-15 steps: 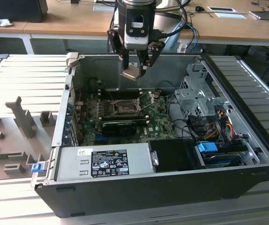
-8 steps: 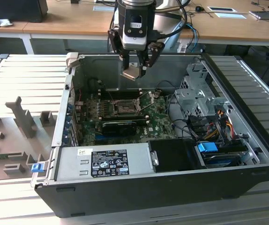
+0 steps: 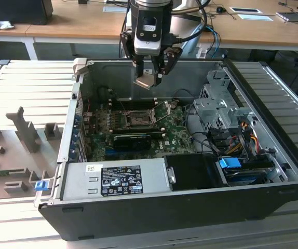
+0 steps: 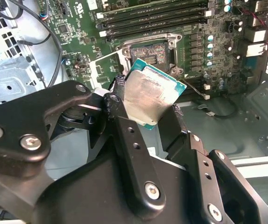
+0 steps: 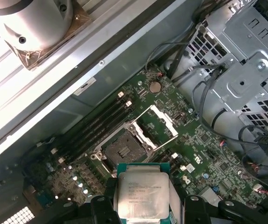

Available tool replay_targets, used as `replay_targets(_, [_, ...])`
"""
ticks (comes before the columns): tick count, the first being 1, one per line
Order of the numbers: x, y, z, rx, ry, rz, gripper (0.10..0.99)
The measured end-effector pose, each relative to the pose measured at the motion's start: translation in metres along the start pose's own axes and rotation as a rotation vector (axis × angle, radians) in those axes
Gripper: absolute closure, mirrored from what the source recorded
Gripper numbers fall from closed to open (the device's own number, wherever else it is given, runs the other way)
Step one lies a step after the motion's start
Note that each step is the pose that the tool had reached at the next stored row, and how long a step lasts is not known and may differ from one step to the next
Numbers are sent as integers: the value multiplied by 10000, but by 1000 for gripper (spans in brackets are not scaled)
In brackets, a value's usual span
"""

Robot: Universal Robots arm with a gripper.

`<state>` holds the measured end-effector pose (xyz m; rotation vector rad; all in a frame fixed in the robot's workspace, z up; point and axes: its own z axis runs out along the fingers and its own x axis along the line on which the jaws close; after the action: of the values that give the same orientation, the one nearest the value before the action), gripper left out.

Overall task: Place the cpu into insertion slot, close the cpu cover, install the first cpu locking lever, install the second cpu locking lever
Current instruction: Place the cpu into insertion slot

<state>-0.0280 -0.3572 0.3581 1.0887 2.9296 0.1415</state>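
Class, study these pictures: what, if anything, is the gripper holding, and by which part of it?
The gripper holds the cpu, pinched by two opposite side edges, in the air and not yet in the insertion slot.

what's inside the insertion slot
Nothing is seated in the insertion slot: its dark contact bed lies bare in the first wrist view, cpu cover swung open beside it. The gripper holds the cpu above; in the second wrist view it hides one slot corner.

One cpu (image 5: 142,193), one insertion slot (image 5: 121,148), one cpu cover (image 5: 163,119) and one computer case (image 3: 190,207).
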Motion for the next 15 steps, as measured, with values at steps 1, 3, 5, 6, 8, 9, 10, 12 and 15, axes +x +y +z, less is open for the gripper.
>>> replay_targets(1, [0,0,0,-1,-2,28,557])
replay_targets(3, [0,0,1,-3,-11,128,557])
replay_targets(5, [0,0,2,-5,-19,208,557])
replay_targets(6, [0,0,3,-5,-22,243,557])
replay_targets(8, [0,0,5,-7,-31,352,557])
replay_targets(9, [0,0,6,-8,-35,393,557])
replay_targets(10, [0,0,7,-8,-38,427,557])
replay_targets(12, [0,-1,9,-12,-53,597,557])
replay_targets(15, [0,-1,13,-16,-73,819,557])
